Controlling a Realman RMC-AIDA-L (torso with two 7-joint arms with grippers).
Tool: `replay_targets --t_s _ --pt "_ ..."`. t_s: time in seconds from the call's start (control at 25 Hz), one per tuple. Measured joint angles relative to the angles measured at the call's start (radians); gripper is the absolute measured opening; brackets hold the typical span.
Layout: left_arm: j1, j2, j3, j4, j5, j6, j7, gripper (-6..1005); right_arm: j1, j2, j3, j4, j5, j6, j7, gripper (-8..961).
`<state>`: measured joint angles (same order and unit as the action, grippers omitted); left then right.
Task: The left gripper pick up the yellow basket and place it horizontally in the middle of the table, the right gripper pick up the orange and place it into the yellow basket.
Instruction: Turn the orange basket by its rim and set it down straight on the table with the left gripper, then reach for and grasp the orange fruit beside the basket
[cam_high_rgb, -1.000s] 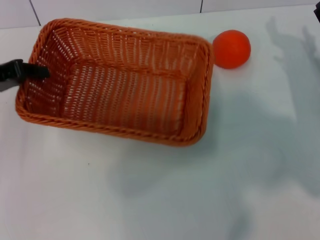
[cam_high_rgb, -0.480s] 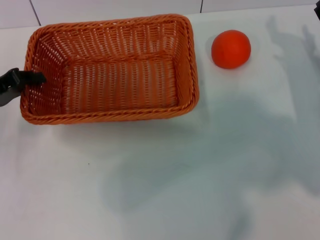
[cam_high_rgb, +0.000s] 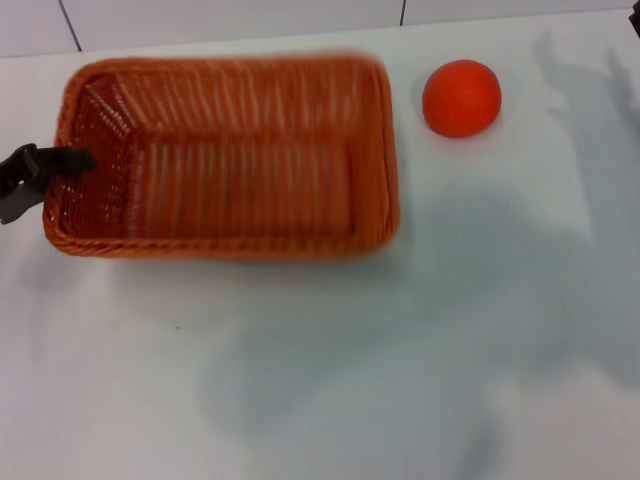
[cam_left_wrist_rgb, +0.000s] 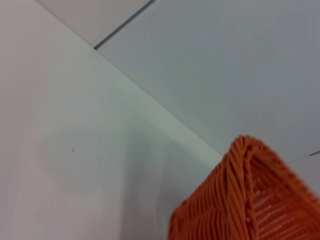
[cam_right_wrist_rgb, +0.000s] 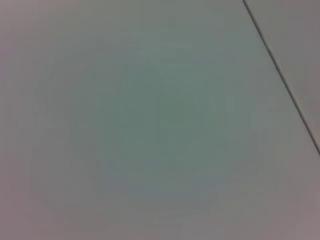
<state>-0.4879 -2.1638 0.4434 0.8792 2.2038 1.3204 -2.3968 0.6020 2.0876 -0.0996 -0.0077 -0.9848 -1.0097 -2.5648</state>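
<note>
The basket (cam_high_rgb: 225, 245), an orange-brown wicker one, lies lengthwise across the left and middle of the white table (cam_high_rgb: 320, 380) in the head view and is blurred by motion. My left gripper (cam_high_rgb: 68, 158), a black claw, is shut on the basket's left short rim. A corner of the basket (cam_left_wrist_rgb: 240, 200) shows in the left wrist view. The orange (cam_high_rgb: 461, 97) sits on the table just right of the basket's far right corner, apart from it. Only a dark sliver of my right gripper (cam_high_rgb: 636, 10) shows at the top right edge.
Arm shadows fall over the right half of the table. Wall panels with a dark seam (cam_high_rgb: 403, 12) run behind the table's far edge. The right wrist view shows only plain surface with one seam (cam_right_wrist_rgb: 280, 75).
The basket has swung from a slanted pose to lie level with the table's far edge, then slid slightly toward me with my left gripper on its rim. The orange has not moved.
</note>
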Motion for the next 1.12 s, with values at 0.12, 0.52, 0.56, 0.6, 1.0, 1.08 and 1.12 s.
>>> replay_targets --t_s 0.12,0.52,0.56,0.6,1.0,1.08,1.12 --pt "0.001 0.002 0.002 -0.009 -0.009 0.011 0.0 261 0.003 0.0 0.0 0.0 0.0 0.001 0.0 926" --pt "0.025 0.015 -0.005 -0.006 -0.011 0.047 -0.004 518 0.007 0.0 -0.006 0.0 -0.003 0.001 0.0 926" --pt "0.03 0.02 -0.006 -0.005 -0.014 0.052 -0.003 569 0.008 0.0 -0.009 0.0 -0.005 0.001 0.0 926" --pt "0.034 0.023 -0.007 -0.004 -0.02 0.053 0.004 620 0.011 -0.002 -0.013 0.0 -0.007 0.001 0.0 926" --pt "0.103 0.02 -0.143 -0.048 -0.357 0.094 0.491 683 0.008 -0.035 -0.362 -0.25 -0.193 0.033 0.44 925" --pt "0.117 0.011 -0.151 -0.082 -0.448 0.108 0.628 682 0.01 -0.067 -0.457 -0.323 -0.305 0.042 0.603 925" --pt "0.117 0.011 -0.151 -0.082 -0.448 0.108 0.628 682 0.013 -0.087 -0.505 -0.359 -0.373 0.041 0.696 925"
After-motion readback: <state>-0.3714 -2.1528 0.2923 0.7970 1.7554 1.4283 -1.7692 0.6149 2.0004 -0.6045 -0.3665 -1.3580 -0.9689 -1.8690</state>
